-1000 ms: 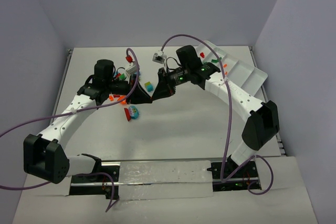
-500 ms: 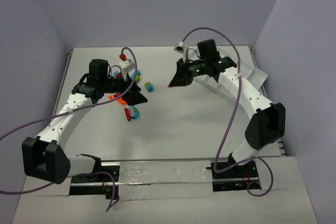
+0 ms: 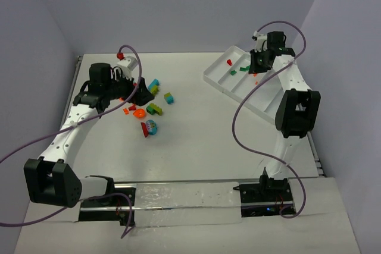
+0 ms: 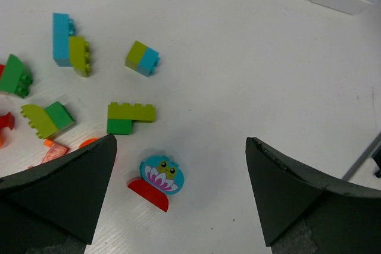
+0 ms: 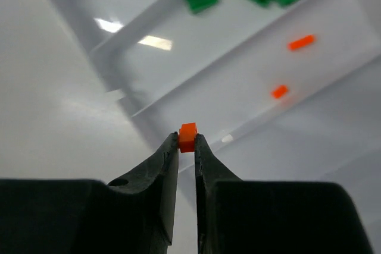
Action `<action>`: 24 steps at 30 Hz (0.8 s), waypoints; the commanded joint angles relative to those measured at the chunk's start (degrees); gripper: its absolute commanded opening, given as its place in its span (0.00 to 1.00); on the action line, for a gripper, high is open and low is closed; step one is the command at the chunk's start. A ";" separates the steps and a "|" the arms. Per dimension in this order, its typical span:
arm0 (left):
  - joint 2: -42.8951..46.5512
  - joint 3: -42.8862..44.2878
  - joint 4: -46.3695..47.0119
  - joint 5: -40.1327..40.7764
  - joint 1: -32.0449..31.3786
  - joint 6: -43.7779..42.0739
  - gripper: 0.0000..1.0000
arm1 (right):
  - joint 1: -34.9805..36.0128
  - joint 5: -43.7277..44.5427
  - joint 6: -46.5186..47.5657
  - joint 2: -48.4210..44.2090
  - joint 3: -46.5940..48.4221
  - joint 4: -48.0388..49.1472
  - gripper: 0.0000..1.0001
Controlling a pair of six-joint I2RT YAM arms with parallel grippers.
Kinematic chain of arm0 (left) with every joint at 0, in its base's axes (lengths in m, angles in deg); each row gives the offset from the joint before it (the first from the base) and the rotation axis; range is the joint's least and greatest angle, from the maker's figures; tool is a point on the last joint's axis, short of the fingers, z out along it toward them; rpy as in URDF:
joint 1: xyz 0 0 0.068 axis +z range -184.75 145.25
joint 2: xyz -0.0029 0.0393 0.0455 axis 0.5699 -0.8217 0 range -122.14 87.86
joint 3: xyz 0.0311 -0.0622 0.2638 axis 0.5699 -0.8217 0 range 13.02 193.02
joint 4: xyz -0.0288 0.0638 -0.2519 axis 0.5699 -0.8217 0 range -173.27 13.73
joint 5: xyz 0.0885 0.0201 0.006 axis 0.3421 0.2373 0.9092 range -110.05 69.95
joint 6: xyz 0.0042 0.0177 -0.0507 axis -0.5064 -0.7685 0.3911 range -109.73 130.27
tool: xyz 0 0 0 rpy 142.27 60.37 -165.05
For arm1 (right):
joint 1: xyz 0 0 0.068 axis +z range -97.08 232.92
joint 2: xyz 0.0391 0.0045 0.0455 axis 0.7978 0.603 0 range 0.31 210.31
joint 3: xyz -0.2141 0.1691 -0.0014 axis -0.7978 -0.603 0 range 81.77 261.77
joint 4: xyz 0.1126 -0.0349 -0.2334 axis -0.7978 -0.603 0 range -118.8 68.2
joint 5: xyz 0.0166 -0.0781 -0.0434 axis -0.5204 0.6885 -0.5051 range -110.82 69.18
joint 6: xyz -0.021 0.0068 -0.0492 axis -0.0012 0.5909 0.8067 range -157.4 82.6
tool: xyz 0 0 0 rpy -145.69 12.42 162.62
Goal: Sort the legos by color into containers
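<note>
Delivery step: right gripper [image 5: 186, 146] pinches an orange brick [image 5: 188, 135] over the tray [image 5: 113, 52]. Next it needs lining up with the lane holding orange bits [image 5: 302, 42], then releasing. Left gripper [image 4: 181, 168] hangs spread wide above the loose legos [image 4: 131, 117], well left of the tray.

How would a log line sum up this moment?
left claw: open, above loose bricks | right claw: shut on orange brick, over tray
</note>
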 commanded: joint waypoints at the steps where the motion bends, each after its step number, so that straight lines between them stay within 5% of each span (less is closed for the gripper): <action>1: -1.19 1.72 1.76 8.54 0.20 2.09 0.99 | -1.76 9.69 -0.18 5.43 8.66 0.27 0.00; 14: -3.10 1.84 2.52 10.07 0.37 1.60 0.99 | -3.50 12.85 -2.89 18.80 21.19 3.68 0.00; 24: -2.14 0.55 2.98 13.99 0.65 0.39 0.99 | -3.66 15.43 -4.96 24.37 27.46 5.09 0.20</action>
